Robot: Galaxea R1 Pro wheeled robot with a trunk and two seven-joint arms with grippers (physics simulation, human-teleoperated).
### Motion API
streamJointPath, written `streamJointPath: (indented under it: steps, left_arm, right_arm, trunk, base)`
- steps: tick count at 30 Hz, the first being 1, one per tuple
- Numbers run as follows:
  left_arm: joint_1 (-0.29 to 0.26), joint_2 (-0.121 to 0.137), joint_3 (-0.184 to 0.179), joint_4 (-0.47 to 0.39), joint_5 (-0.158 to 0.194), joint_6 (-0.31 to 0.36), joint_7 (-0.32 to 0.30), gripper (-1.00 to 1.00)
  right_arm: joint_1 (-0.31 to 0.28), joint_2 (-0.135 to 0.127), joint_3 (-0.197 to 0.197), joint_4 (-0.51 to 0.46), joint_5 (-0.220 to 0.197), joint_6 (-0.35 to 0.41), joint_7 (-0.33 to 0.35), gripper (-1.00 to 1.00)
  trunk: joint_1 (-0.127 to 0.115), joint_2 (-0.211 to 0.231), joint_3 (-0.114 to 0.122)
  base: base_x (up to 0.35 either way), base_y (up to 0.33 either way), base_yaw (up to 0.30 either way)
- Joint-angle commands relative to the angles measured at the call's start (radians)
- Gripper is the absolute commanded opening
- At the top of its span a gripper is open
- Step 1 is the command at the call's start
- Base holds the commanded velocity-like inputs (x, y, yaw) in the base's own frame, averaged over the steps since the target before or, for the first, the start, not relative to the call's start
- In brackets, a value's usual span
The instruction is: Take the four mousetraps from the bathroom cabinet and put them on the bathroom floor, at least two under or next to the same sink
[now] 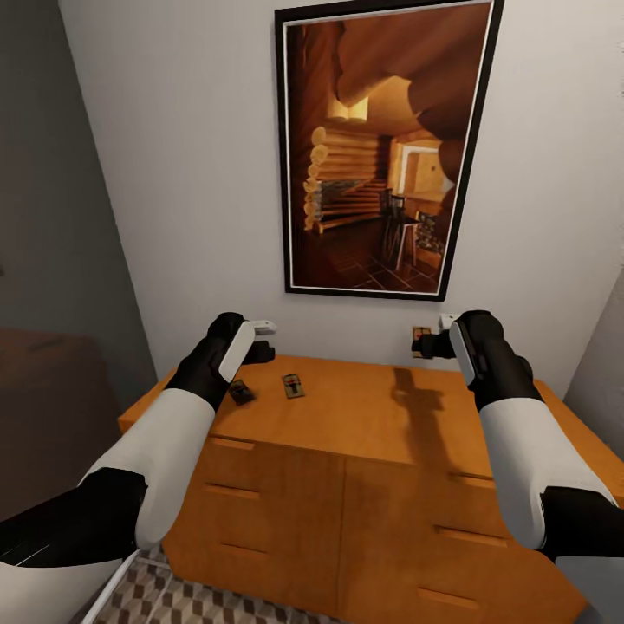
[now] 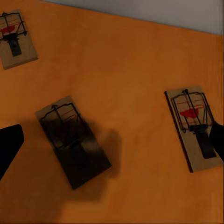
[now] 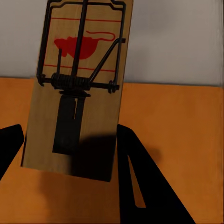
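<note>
Three mousetraps (image 1: 293,386) (image 1: 241,393) lie flat on top of an orange-brown wooden chest of drawers (image 1: 364,416). My left gripper (image 1: 260,351) hovers open just above them. Its wrist view holds three traps: one in shadow (image 2: 72,140), one by the right finger (image 2: 193,126) and one farther off (image 2: 17,39), with the left gripper (image 2: 112,144) empty. My right gripper (image 1: 425,345) is shut on a fourth mousetrap (image 3: 77,93), held tilted above the chest top near the wall. Patterned floor tiles (image 1: 173,602) show at the bottom. The white cabinet and the sink are out of view.
A large framed picture (image 1: 386,147) hangs on the white wall behind the chest. A grey wall and a dark brown surface (image 1: 43,390) stand to the left. The chest's drawer fronts (image 1: 286,511) face me, close to my base.
</note>
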Motion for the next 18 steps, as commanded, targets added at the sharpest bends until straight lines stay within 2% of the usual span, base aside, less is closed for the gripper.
streamJointPath:
  steps: [1,9,18]
  left_arm:
    - [-0.001,0.0,-0.001,0.001,0.008,0.002,0.01,1.0]
    - [-0.001,0.0,-0.004,0.008,0.008,-0.005,0.028,1.0]
    - [-0.001,0.0,-0.004,0.01,0.009,-0.007,0.113,1.0]
  right_arm:
    - [-0.001,0.0,0.0,0.005,0.004,0.004,0.001,-1.0]
    - [-0.001,0.0,0.0,0.007,0.004,0.004,0.003,-1.0]
    - [-0.001,0.0,0.0,0.008,0.006,0.004,0.002,-1.0]
  trunk:
    - [0.0,-0.001,-0.001]
    - [0.0,-0.001,-0.001]
    - [0.0,-0.001,-0.001]
  base:
    - [0.0,-0.041,0.0]
    - [0.0,-0.011,0.0]
    - [0.0,-0.001,0.0]
